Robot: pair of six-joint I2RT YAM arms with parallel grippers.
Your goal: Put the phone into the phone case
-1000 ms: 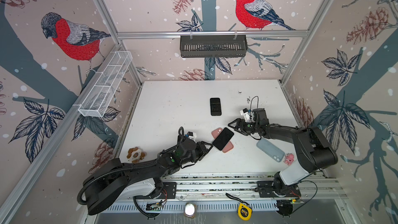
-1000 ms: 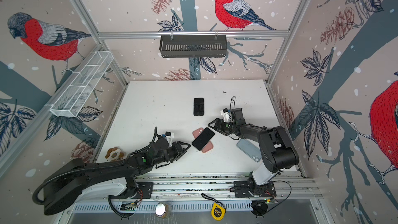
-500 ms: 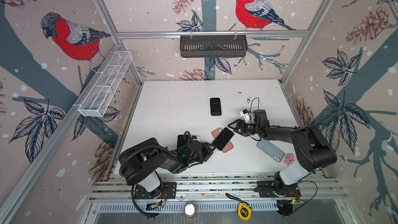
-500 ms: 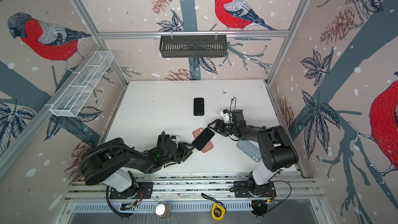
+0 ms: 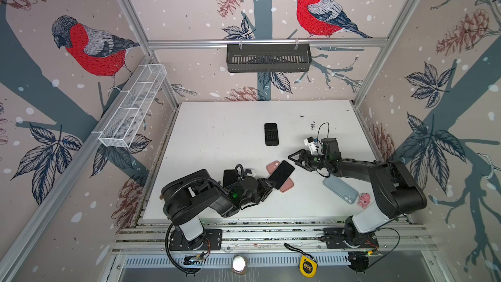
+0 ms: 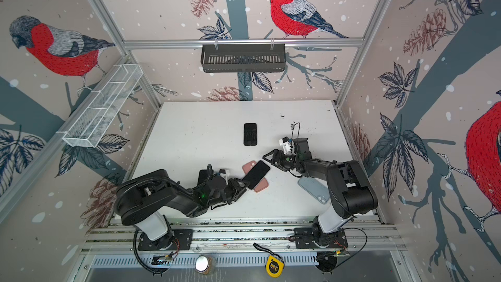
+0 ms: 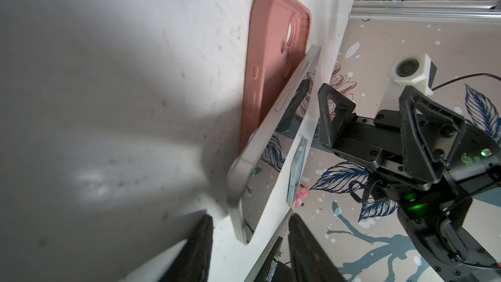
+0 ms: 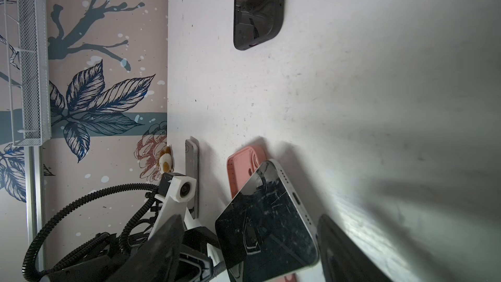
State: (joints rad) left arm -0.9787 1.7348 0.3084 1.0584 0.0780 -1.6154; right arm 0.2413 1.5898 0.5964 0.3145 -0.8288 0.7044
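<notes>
The phone [image 5: 282, 174], dark screen up and silver-framed, lies askew across the pink phone case [image 5: 272, 166] on the white counter [image 5: 217, 131]. It is not seated. In both top views the phone [image 6: 257, 174] crosses the phone case [image 6: 249, 166] at an angle. The case's camera-cut-out corner shows past one long edge and the opposite case end past the other. In the left wrist view the phone [image 7: 271, 142] rests over the rim of the phone case [image 7: 268, 63], and one end overhangs it.

The left tool [image 5: 270, 186] stands at that overhanging end. Its fingers [image 7: 202, 248] are parted to either side of the phone's corner with a gap showing on each side: released, grasping nothing.

The right tool [image 5: 295, 161] stands just off the far side of the phone case, near the phone's other end but apart from it. Its jaws are spread wide and empty. In the right wrist view the port end of the phone [image 8: 265, 226] appears between its fingers [image 8: 162, 248].

A second phone [image 5: 271, 134] lies flat well beyond the phone case, toward the back wall. A blue case [image 5: 340, 189] lies on the right arm's side of the phone case, partly under that arm. A third phone [image 5: 229, 177] lies on the opposite side, partly hidden by the left arm.
</notes>
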